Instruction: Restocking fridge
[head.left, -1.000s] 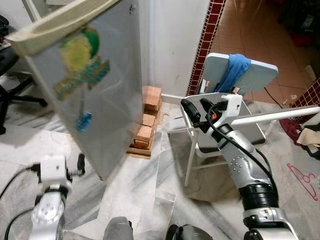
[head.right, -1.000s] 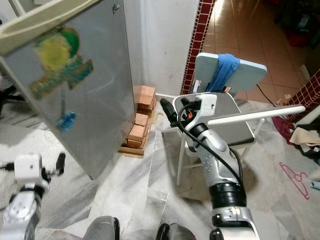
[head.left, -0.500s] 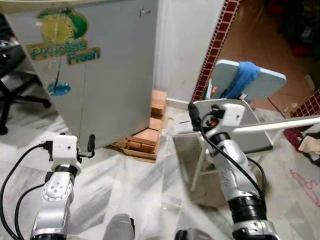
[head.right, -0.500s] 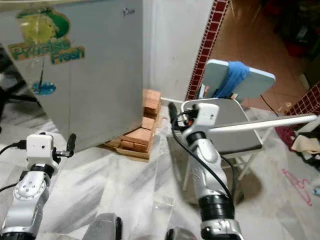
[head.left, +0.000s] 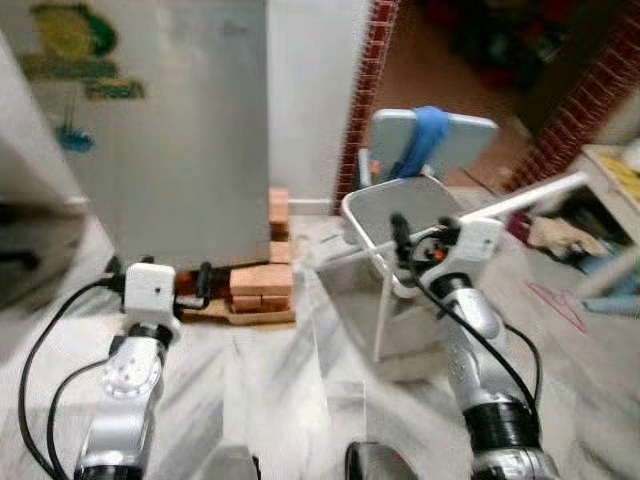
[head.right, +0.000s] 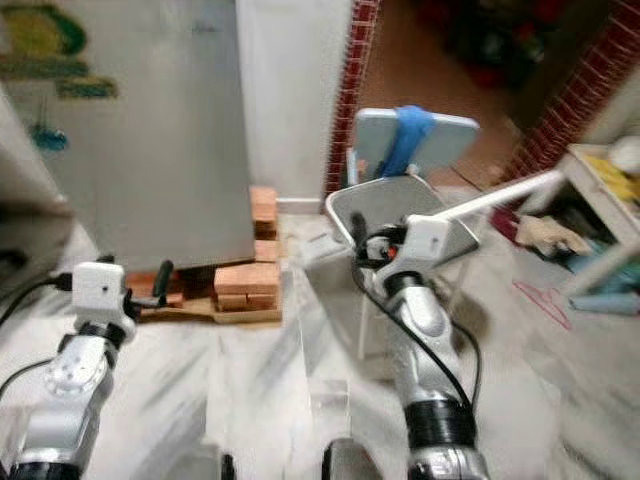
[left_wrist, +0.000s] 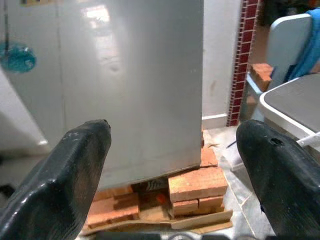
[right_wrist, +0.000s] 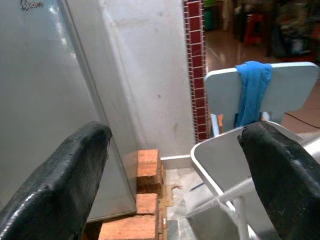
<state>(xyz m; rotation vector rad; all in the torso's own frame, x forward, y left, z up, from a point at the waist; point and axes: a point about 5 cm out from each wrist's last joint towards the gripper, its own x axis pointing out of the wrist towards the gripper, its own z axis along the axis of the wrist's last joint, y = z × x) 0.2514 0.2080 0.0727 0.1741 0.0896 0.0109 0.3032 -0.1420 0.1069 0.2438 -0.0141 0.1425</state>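
Note:
The grey fridge (head.left: 170, 130) stands at the back left with a green and yellow sticker (head.left: 70, 45) on its front, and it rests on red bricks (head.left: 260, 285). My left gripper (head.left: 203, 282) is raised in front of the fridge's lower edge, well short of it. In the left wrist view the left gripper (left_wrist: 172, 145) is open, with the fridge front (left_wrist: 130, 75) seen between its fingers. My right gripper (head.left: 398, 233) hovers in front of the chair. In the right wrist view the right gripper (right_wrist: 175, 150) is also open and holds nothing.
A pale chair (head.left: 395, 210) with a blue cloth (head.left: 423, 135) over its back stands right of the fridge. A white pole (head.left: 530, 195) crosses behind my right arm. A red tiled pillar (head.left: 365, 80) edges a doorway. A shelf (head.left: 610, 170) and clothes (head.left: 555, 232) are at the right. The floor is marble.
The whole picture has shifted and blurred, so the camera has moved. The fridge now shows further off at the left, the chair near the middle. Both arms keep their raised pose.

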